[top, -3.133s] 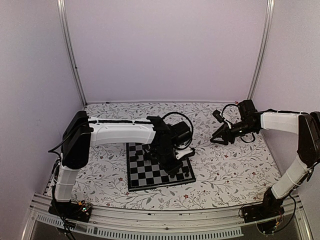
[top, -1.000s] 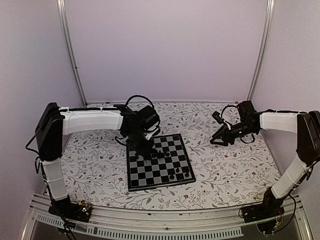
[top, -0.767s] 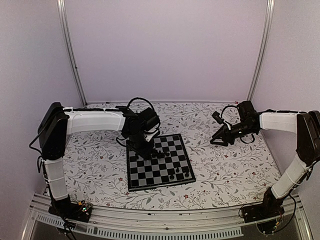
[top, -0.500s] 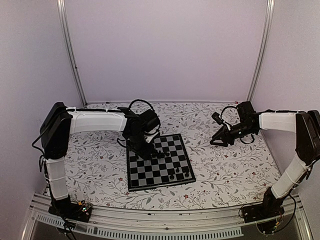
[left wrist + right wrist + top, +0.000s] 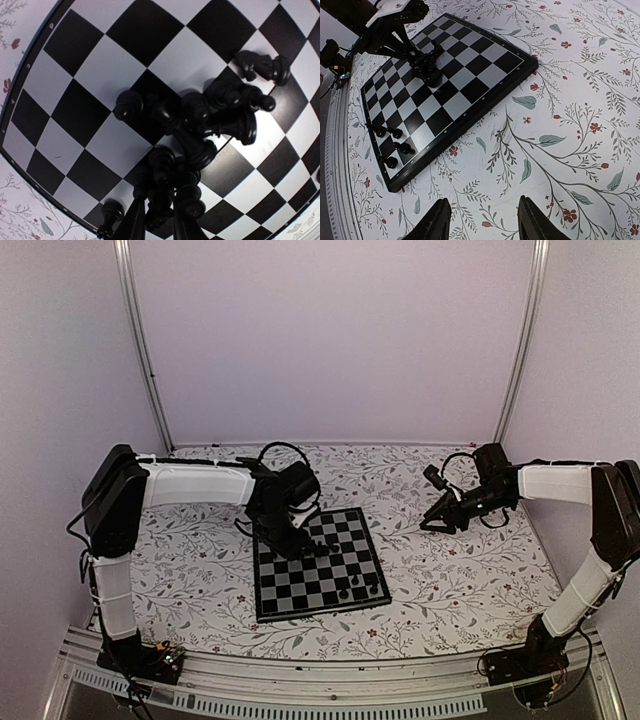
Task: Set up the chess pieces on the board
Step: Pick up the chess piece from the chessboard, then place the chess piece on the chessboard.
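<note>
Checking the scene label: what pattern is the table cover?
Cover: white, leafy floral print; right wrist view.

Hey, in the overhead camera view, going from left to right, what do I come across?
Left arm's black elbow → left gripper → standing chess pieces at the board's near right corner → right gripper → right arm's black elbow.

The chess pieces (image 5: 235,125) look glossy, the board (image 5: 105,70) smooth.

Heaped chess pieces (image 5: 200,112) overlap; left end effector (image 5: 156,214) grip unclear
</note>
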Available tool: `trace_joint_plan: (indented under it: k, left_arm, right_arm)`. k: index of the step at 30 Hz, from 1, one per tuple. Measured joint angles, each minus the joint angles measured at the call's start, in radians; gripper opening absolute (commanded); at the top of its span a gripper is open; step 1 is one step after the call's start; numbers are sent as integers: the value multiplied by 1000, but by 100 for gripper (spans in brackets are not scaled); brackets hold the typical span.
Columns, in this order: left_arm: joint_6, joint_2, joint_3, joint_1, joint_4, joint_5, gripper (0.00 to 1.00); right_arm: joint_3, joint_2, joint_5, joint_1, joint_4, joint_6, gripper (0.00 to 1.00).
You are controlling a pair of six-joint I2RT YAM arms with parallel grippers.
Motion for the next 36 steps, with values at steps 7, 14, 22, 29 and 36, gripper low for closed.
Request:
trace_joint_plan:
  k: [7, 14, 22, 29, 36]
  left_arm:
    - [-1, -1, 0, 0, 4, 4, 5]
    - [-23, -61, -13, -12, -79, -2, 1]
    - [-45, -149, 75, -90, -176, -4, 3]
    - [-6, -62, 283, -249, -167, 32, 5]
    - [65, 137, 423, -352, -164, 51, 5]
  right_arm:
    - [0, 6, 0, 0, -1, 0, 49]
    - [0, 6, 0, 0, -2, 0, 49]
    - [9, 14, -2, 0, -6, 0, 49]
    - [11, 14, -1, 0, -9, 0, 49]
    - [12, 13, 0, 0, -13, -4, 49]
